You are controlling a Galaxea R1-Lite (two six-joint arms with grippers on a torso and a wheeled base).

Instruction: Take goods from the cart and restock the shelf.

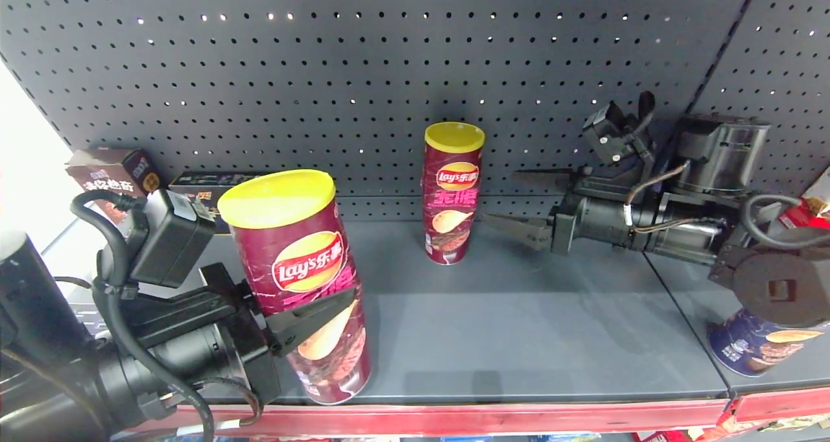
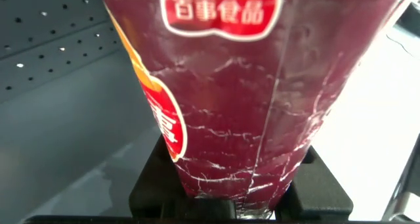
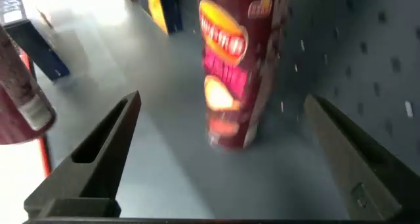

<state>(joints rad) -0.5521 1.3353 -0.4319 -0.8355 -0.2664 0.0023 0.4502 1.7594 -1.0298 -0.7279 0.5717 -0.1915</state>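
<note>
The left gripper (image 1: pixel 318 312) pinches a maroon chips can (image 1: pixel 295 267) around its middle, near-left on the shelf (image 1: pixel 519 325) by the front edge. The right gripper (image 1: pixel 499 197) is spread wide, just right of a second can (image 1: pixel 452 192) standing upright far-centre, apart from it.

Head high, wrists low and close, same shelf (image 1: pixel 519 325).

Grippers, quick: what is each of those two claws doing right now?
Left gripper: closed, holding a maroon chip can.
Right gripper: open, empty, beside the standing can.
</note>
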